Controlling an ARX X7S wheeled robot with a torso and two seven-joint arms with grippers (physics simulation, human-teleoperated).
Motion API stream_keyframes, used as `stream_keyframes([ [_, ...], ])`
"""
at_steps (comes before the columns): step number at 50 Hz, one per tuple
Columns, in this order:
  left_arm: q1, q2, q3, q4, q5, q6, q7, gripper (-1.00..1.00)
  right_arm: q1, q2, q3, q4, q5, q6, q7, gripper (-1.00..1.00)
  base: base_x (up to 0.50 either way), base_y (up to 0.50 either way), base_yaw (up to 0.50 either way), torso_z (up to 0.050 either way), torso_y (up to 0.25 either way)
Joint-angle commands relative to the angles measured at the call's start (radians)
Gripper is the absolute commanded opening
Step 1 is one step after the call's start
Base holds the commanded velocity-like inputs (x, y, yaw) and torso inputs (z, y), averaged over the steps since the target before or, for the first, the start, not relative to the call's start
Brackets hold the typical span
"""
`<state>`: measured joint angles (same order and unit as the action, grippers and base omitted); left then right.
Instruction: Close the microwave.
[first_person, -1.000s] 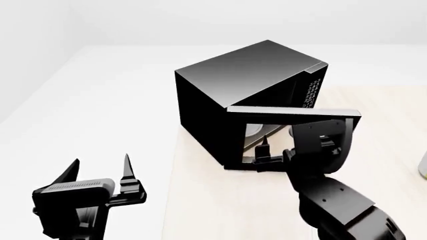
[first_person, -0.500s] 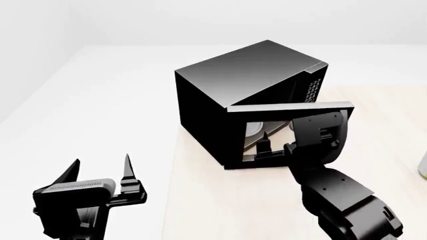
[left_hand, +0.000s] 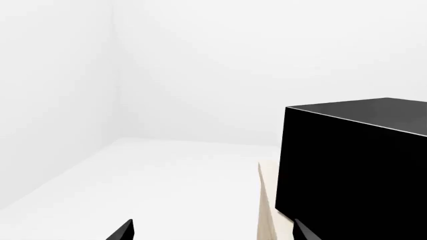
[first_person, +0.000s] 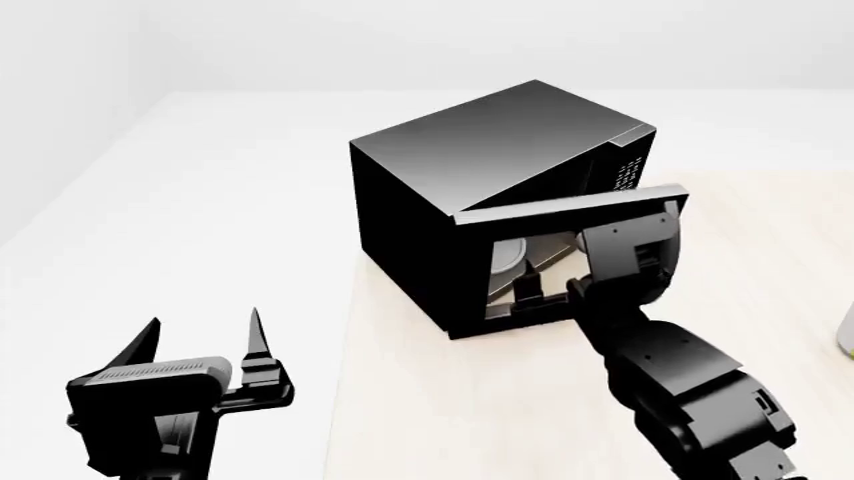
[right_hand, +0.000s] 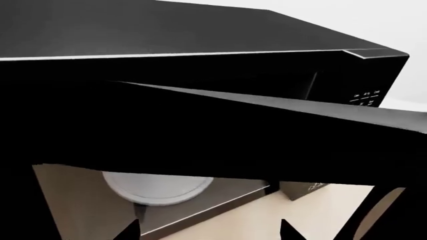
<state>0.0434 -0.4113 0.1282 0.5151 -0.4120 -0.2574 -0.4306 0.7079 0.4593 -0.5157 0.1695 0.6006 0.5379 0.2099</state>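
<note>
A pale beige tabletop (first_person: 441, 420) fills the lower middle and right of the head view, its left edge running down from the middle of the frame to the bottom. Left of and behind it lies a plain white floor (first_person: 200, 210), which meets white walls (first_person: 400, 40) along the top of the frame. At the far right edge of the head view, about two thirds of the way down, a small pale object (first_person: 847, 335) stands on the tabletop, cut off by the frame and too little shown to identify.
</note>
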Motion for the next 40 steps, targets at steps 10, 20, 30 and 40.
stream_keyframes([
  [10, -0.003, -0.002, 0.005, -0.007, -0.001, 0.005, -0.002, 1.00, 0.088, -0.026, -0.030, 0.152, -0.016, -0.025, -0.101, 1.00, 0.00, 0.00, 0.00, 0.000, 0.000],
  [20, -0.005, -0.005, 0.004, -0.001, -0.006, -0.002, -0.007, 1.00, 0.126, -0.029, -0.053, 0.184, -0.032, -0.016, -0.125, 1.00, 0.00, 0.00, 0.00, 0.000, 0.000],
  [30, -0.004, -0.005, 0.008, -0.010, 0.001, 0.004, -0.009, 1.00, 0.172, -0.033, -0.070, 0.231, -0.040, -0.023, -0.180, 1.00, 0.00, 0.00, 0.00, 0.000, 0.000],
  [40, -0.006, -0.006, 0.012, -0.014, 0.002, 0.004, -0.011, 1.00, 0.213, -0.046, -0.100, 0.297, -0.063, -0.039, -0.234, 1.00, 0.00, 0.00, 0.00, 0.000, 0.000],
])
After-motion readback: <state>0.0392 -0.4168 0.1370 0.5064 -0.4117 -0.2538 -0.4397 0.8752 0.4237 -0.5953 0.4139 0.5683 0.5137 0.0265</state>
